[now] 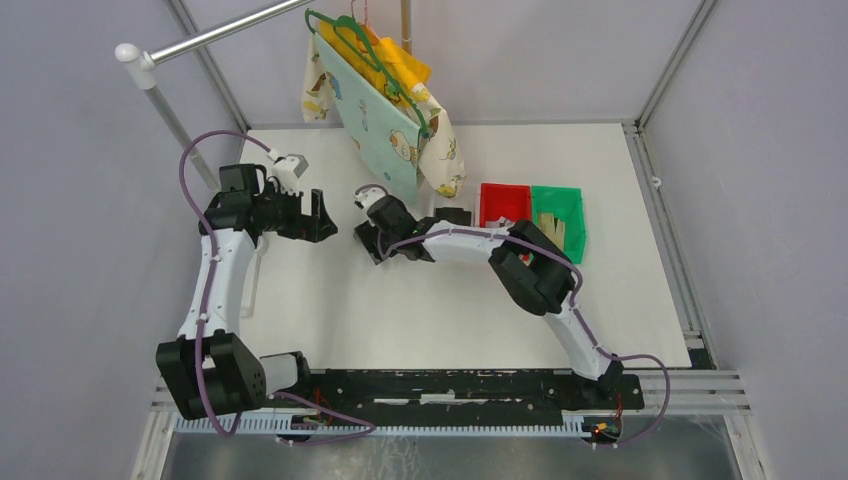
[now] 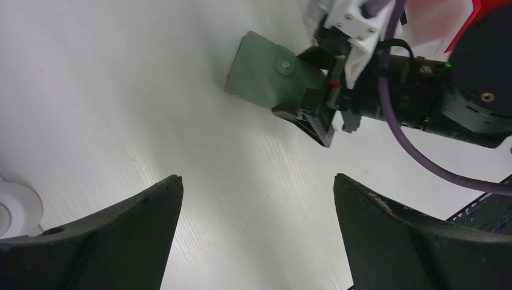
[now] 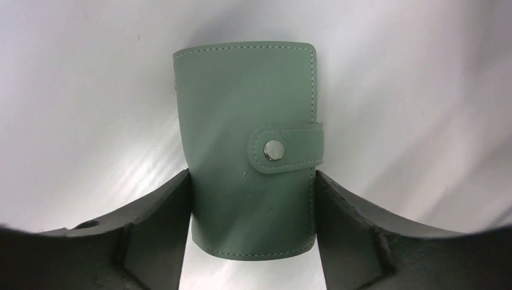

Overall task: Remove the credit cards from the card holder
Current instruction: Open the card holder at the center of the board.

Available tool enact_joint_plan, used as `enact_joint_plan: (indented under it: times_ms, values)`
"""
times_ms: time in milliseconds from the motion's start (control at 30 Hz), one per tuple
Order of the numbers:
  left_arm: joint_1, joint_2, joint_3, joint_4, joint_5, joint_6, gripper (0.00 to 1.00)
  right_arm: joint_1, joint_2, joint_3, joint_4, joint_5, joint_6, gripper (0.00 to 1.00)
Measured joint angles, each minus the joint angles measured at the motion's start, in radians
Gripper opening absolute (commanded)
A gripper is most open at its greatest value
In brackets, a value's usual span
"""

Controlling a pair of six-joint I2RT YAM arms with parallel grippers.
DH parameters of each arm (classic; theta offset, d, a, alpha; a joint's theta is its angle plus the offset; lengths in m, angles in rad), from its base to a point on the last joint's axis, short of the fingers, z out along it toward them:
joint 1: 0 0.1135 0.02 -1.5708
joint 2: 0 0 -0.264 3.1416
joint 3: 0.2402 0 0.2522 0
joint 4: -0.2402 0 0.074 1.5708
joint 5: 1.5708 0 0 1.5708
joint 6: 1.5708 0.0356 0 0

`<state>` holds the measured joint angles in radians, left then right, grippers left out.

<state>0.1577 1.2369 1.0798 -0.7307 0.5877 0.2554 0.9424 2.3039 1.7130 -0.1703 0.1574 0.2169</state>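
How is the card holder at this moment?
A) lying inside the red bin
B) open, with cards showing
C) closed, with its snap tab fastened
C: in the right wrist view the card holder is folded shut, its snap tab buttoned down, and no card shows.

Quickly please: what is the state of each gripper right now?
Left gripper: open, holding nothing.
Right gripper: fingers closing in on both sides of the holder, which is snapped shut.
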Motion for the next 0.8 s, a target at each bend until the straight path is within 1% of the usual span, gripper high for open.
enact_joint_plan:
  times_ms: [100,167,300,433,600,800]
  values:
    - [0.000,0.002,0.000,0.000,0.013,0.000,1.00,0.006,-0.104,-0.168,0.085,0.005,0.003,0.58]
    - [0.000,0.006,0.000,0.000,0.027,-0.001,1.00,0.020,-0.186,-0.281,0.107,0.009,0.005,0.55]
    - [0.000,0.018,-0.013,0.002,0.063,-0.010,1.00,0.048,-0.256,-0.381,0.130,0.012,0.006,0.54]
    - [0.000,0.033,-0.042,0.003,0.119,-0.041,1.00,0.069,-0.310,-0.435,0.141,0.010,0.014,0.55]
    - [-0.001,0.054,-0.071,0.002,0.192,-0.102,1.00,0.074,-0.399,-0.438,0.164,0.024,0.022,0.57]
    - [-0.004,0.055,-0.077,0.000,0.277,-0.172,1.00,0.077,-0.540,-0.438,0.245,0.037,0.037,0.59]
